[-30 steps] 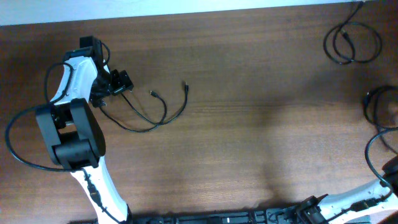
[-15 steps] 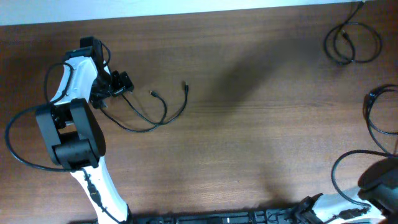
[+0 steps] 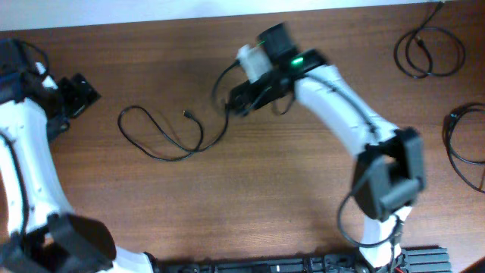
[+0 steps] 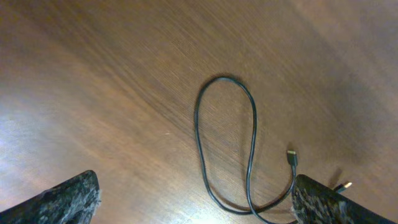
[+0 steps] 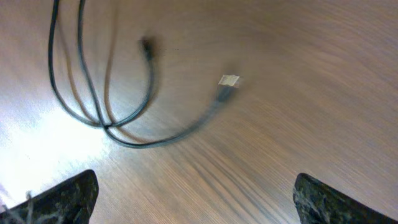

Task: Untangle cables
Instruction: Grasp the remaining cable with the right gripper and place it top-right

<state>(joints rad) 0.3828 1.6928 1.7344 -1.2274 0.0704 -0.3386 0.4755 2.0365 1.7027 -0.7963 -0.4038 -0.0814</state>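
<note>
Approach phase: right gripper (image 3: 236,105) hovers wide open, empty, over the plug (image 5: 225,92) end of the looped cable (image 3: 201,137) left of table centre. Left gripper (image 3: 79,92) also open, empty, beside the loop. Next move likely needs a descent onto the plug and a pinch just behind it.

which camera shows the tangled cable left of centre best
Overhead: the cable shows along nearly its whole run. The left wrist view catches mainly its loop; the right wrist view shows the plug ends, blurred.
</note>
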